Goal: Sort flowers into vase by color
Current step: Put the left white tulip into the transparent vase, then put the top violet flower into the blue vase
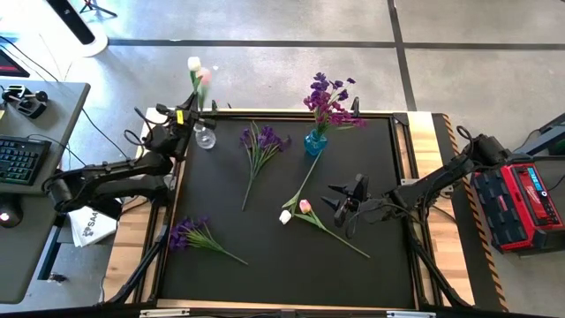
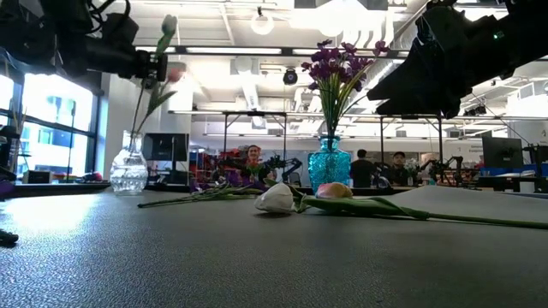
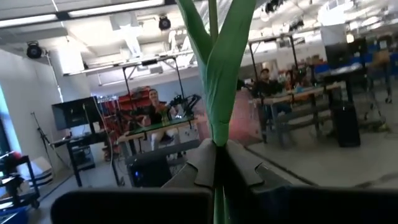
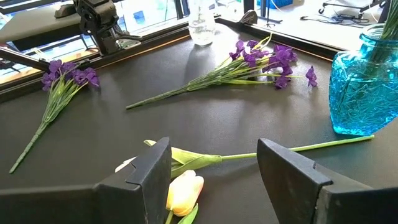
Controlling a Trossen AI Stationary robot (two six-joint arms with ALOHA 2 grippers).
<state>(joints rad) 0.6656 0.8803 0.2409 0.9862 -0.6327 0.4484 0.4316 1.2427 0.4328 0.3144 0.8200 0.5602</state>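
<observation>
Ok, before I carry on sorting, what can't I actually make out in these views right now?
- Left wrist view: the left gripper is shut on a tulip stem; the bloom is cut off by the top edge.
- High view: whether that stem's end is inside the clear vase is too small to tell.
- Right wrist view: the right gripper is open above the pink tulip; the bottom edge and its fingers hide part of it.

Big open workshop kind of space; grey concrete floor [image 1: 265, 71] with dark seams running across it; bright windows [image 2: 51, 120] off to one side, white ceiling with strip lights [image 2: 257, 50] overhead; metal-framed workbenches [image 2: 257, 137] further back where a few people [image 2: 253, 159] sit; a desk with a keyboard [image 1: 22, 159] beside the table.
</observation>
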